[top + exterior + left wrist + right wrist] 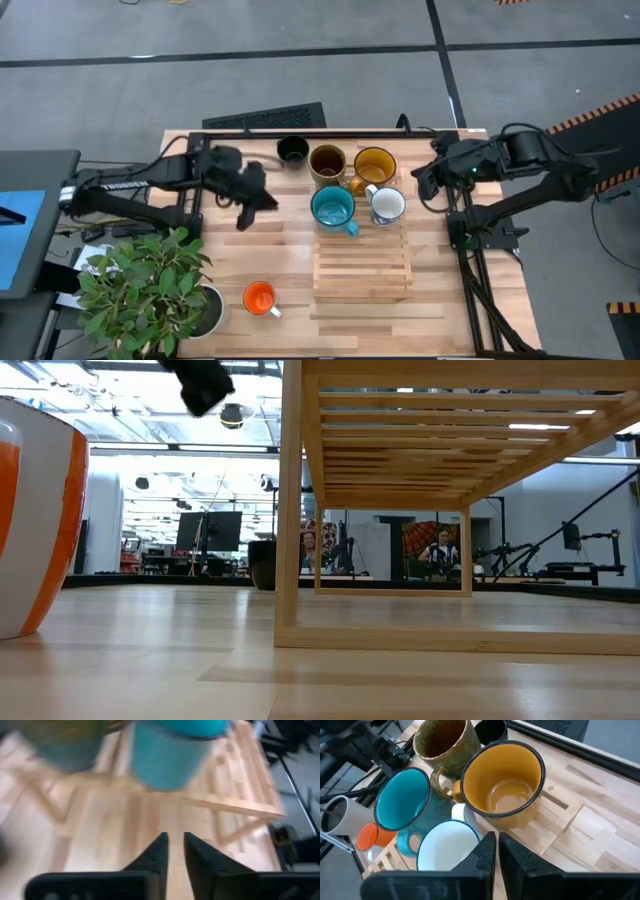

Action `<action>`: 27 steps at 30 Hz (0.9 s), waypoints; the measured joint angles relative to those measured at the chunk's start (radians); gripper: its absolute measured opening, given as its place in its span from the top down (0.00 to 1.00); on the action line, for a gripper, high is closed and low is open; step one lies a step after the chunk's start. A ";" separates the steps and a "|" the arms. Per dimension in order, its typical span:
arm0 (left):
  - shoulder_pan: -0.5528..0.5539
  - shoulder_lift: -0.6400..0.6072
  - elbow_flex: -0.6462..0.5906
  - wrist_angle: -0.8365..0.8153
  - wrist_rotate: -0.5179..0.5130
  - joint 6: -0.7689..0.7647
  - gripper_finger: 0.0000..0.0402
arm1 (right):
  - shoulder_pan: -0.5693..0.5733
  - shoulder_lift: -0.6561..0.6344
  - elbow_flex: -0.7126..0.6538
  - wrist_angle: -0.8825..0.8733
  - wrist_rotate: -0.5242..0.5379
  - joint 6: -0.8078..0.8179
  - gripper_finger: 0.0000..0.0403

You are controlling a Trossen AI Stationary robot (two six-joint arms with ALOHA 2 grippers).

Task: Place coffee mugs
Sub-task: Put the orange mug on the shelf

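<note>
The left gripper (252, 205), its fingers nearly together and empty, is seen over the tabletop (280, 250) just beside the teal mug (333, 207). The right gripper (424, 180), likewise almost closed and holding nothing, is poised near the yellow mug (375, 165) and white mug (387, 205). The brown mug (327, 161), black mug (292, 150) and these are grouped at the wooden rack (362, 262); the orange mug (259, 297) is well apart. Fingers should be opened before any rim is approached.
</note>
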 joint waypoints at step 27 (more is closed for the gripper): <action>-0.636 0.590 0.247 -0.316 -0.225 0.092 0.45 | 0.000 -0.052 0.000 -0.003 0.009 -0.067 0.88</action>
